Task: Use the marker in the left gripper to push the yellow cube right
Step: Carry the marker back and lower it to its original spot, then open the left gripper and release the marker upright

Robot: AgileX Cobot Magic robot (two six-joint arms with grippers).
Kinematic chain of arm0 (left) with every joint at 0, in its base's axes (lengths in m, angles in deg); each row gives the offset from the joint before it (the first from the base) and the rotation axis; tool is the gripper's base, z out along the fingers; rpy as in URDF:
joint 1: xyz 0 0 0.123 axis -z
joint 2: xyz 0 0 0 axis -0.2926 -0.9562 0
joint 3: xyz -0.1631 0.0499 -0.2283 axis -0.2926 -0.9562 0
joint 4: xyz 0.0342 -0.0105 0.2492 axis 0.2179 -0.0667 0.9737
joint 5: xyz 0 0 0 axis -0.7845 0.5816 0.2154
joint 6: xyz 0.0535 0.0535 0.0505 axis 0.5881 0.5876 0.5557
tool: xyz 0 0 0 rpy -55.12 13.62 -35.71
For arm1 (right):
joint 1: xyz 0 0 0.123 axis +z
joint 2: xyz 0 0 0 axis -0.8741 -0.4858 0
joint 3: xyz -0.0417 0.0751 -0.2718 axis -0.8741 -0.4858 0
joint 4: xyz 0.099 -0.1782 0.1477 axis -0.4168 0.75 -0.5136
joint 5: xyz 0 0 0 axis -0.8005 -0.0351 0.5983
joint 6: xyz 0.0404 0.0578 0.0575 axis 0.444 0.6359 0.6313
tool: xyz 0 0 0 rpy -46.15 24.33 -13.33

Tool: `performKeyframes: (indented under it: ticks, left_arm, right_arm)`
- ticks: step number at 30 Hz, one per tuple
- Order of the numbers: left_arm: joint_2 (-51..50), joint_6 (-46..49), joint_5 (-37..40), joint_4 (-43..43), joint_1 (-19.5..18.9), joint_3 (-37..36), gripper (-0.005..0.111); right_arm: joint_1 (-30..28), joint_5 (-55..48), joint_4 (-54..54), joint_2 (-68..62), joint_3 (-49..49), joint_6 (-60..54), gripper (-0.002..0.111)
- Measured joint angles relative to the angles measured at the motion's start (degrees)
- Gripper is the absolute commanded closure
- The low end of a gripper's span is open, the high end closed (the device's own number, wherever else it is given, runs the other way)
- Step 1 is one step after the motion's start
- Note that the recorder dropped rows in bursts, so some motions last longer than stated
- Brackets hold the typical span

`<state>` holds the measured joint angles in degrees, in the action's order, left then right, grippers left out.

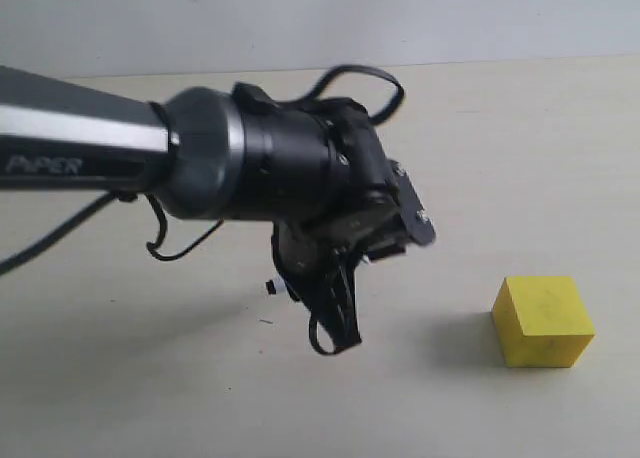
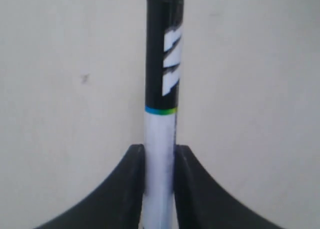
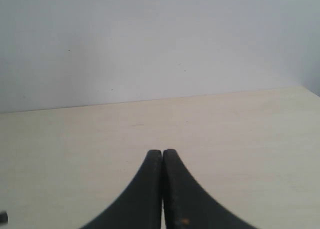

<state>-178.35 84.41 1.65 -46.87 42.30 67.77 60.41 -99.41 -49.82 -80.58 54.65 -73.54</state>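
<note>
My left gripper [image 1: 325,293] hangs over the middle of the pale table, pointing down, on the black-and-grey arm marked "PiPER". It is shut on the marker [image 2: 164,64]: the two black fingers [image 2: 131,184] clamp the white barrel, and the black cap with white marks sticks out beyond them. In the exterior view the marker [image 1: 345,316] slants down toward the table. The yellow cube [image 1: 543,320] rests on the table to the right of the marker, with a clear gap between them. My right gripper [image 3: 162,152] is shut with nothing in it and is out of the exterior view.
The table [image 1: 480,138] is pale wood, with a plain wall [image 1: 400,18] behind it. Black cables [image 1: 365,75] loop around the left wrist. A small dark speck [image 1: 265,321] marks the table below the arm.
</note>
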Motion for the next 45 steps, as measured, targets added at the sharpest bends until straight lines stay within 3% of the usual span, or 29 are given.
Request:
performKeyframes:
  ticks: [5, 9, 15, 41, 45]
  left_arm:
    - [1.0, -26.36, 0.01, -0.9, -5.56, 0.0, 0.107]
    - [1.0, -33.79, -0.69, -9.15, -9.67, 0.0, 0.107]
    - [-1.84, -34.95, -8.78, -22.57, -11.28, 0.43, 0.107]
    - [-5.38, -40.22, -8.11, -23.21, -14.07, 2.44, 0.107]
    - [-5.38, -40.22, -8.11, -23.21, -14.07, 2.44, 0.094]
  right_arm:
    - [0.0, 0.0, 0.0, 0.0, 0.0, 0.0, 0.108]
    - [0.0, 0.0, 0.0, 0.0, 0.0, 0.0, 0.108]
    - [0.0, 0.0, 0.0, 0.0, 0.0, -0.13, 0.108]
    - [0.0, 0.0, 0.0, 0.0, 0.0, -0.13, 0.108]
    - [0.0, 0.0, 0.0, 0.0, 0.0, -0.13, 0.108]
